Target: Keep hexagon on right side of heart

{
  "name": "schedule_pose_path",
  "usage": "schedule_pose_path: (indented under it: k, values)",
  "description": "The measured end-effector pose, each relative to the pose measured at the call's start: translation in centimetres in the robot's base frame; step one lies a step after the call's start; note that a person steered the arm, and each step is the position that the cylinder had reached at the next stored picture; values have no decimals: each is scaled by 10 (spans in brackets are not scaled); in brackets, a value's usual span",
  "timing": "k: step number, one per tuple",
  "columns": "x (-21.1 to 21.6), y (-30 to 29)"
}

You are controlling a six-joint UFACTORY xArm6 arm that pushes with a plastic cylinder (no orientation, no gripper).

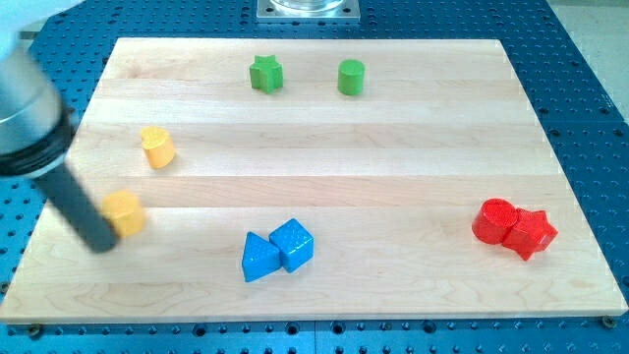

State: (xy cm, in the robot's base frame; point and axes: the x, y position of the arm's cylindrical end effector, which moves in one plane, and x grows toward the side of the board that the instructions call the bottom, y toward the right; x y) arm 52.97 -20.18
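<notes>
Yellow blocks two (156,146), greens two (265,74), blues two (292,244), reds two (499,221), my tip (101,243) touching yellow hexagon (124,211), no pincer.

The wooden board (324,147) is lit evenly and brightly from above; only short, soft shadows are cast beneath the blocks on it. No glare is seen. At the board's left edge the dark rod (74,202) is smeared by motion blur; elsewhere focus is sharp.

We see a green star (265,74) and a green cylinder (351,77) near the top of the wooden surface (413,147), a blue triangle (258,259) touching a blue cube (293,244) at the bottom, and a red cylinder (494,221) touching a red star (532,233) at the right
</notes>
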Motion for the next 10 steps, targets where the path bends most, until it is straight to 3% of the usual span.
schedule_pose_path:
  k: [2, 4, 5, 8, 9, 10]
  values:
    - [-68, 119]
    - [-39, 104]
    - [-51, 80]
    - [-72, 95]
    - [-67, 95]
    - [-33, 109]
